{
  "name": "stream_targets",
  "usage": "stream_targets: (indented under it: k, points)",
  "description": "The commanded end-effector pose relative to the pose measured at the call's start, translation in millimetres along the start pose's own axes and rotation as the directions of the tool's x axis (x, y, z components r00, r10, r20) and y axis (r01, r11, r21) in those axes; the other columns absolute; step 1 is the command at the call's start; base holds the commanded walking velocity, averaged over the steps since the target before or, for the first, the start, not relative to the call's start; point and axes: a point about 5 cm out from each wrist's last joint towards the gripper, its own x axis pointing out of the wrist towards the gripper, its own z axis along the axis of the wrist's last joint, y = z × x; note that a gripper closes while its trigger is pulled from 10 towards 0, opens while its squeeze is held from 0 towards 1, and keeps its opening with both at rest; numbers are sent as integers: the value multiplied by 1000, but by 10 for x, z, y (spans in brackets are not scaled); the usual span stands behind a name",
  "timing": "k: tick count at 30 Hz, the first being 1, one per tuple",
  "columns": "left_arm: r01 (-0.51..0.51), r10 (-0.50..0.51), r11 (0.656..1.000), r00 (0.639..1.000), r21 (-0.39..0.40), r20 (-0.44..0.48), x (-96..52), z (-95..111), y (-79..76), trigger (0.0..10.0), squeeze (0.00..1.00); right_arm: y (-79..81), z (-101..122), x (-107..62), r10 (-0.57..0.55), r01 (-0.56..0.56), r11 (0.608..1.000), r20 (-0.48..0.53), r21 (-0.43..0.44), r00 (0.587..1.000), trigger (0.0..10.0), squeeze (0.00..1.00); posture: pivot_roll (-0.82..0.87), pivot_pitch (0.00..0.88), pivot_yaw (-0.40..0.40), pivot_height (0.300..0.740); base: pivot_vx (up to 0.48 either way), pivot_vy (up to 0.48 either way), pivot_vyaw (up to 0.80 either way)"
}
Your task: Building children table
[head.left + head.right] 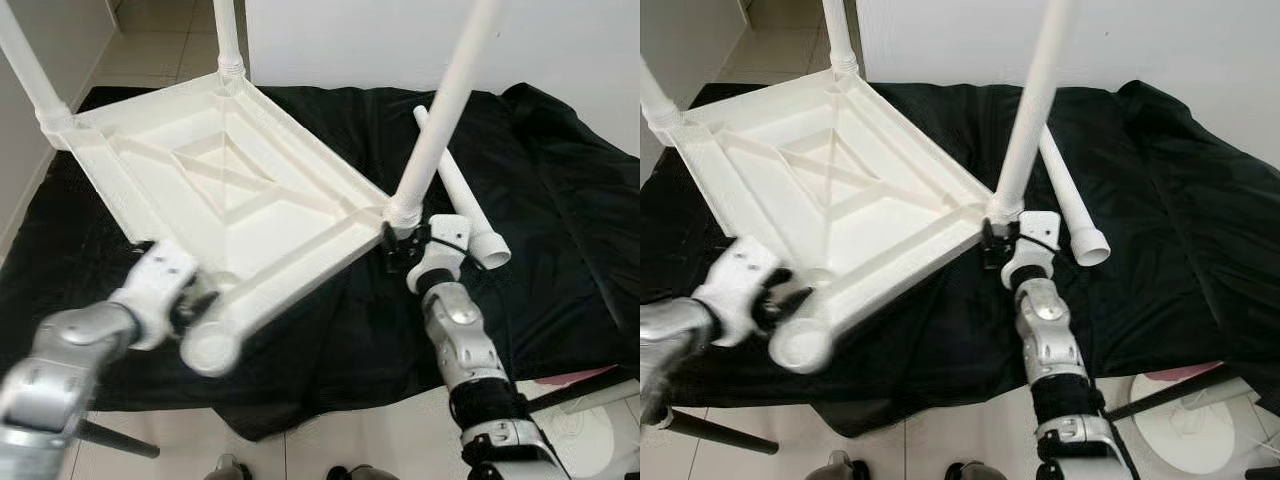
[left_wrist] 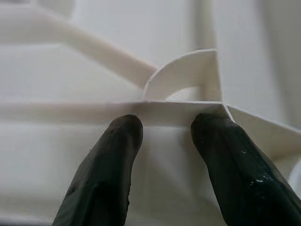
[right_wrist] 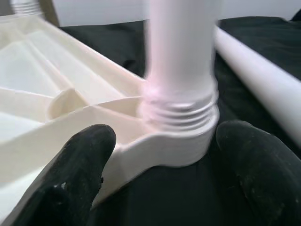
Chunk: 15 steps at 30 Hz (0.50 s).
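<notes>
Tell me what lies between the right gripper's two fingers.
In the right wrist view, the tabletop's corner socket with the screwed-in leg sits between the right gripper fingers, above black cloth.

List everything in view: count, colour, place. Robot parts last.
Tabletop: 1, white, upside down on the black cloth, ribbed underside up, near corner raised.
Fitted legs: 3, white, standing up from three corner sockets; the near right one shows its screw thread at the base.
Empty socket: 1, white, at the near left corner.
Loose leg: 1, white, lying on the cloth to the right of the tabletop.
Cloth: 1, black, spread over a work table.
Floor: pale tiles, around the cloth.
Wall: white, behind.
Left gripper: black fingers open, tips against the tabletop rim beside the empty socket.
Right gripper: black fingers open, one on each side of the near right socket.
</notes>
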Motion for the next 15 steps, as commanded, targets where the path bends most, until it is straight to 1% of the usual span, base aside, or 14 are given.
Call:
stream_targets:
  k: [1,2,4,5,6,7,10,11,12,13,15]
  points:
    - [95,-95,995,995,-7,4,94,25,-175,10000,0,-22,-45,5,-4,4,1000,-12,15,1000,10000,0,29,122,-40,740,0,0,0]
    - [108,-108,994,994,-6,17,132,63,-216,10000,0,-17,-49,19,1,0,1000,-13,18,1000,10000,0,29,122,-40,740,0,0,0]
    - [129,-128,992,990,-9,61,272,191,-325,10000,0,33,-82,53,25,-24,999,-28,31,999,10000,0,25,117,-35,740,0,0,0]
    - [129,-128,992,990,-9,61,272,191,-325,10000,0,33,-82,53,25,-24,999,-28,31,999,10000,0,25,117,-35,740,0,0,0]
    - [135,-134,991,988,-1,81,384,278,-390,10000,0,95,-141,66,49,-46,997,-54,56,997,10000,0,25,113,-37,740,0,0,0]
    - [136,-136,991,987,1,85,416,306,-411,10000,0,118,-169,70,57,-53,997,-65,63,996,10000,0,25,113,-37,740,0,0,0]
    - [137,-137,991,987,2,86,433,320,-420,10000,0,135,-187,73,62,-58,996,-73,65,995,10000,0,20,110,-34,740,0,0,0]
    - [143,-143,990,985,9,96,457,351,-436,10000,0,164,-206,75,63,-58,996,-78,64,995,10000,0,22,106,-36,740,0,0,0]
    - [139,-140,990,985,17,97,468,359,-422,10000,0,160,-159,75,30,-29,999,-36,30,999,10000,0,25,99,-39,740,0,0,0]
    - [139,-140,990,985,17,97,468,359,-422,10000,0,160,-159,75,30,-29,999,-36,30,999,10000,0,25,99,-39,740,0,0,0]
    - [128,-131,991,987,35,91,477,356,-390,10000,0,138,-98,67,-25,24,1000,18,7,1000,10000,0,26,98,-39,740,0,0,0]
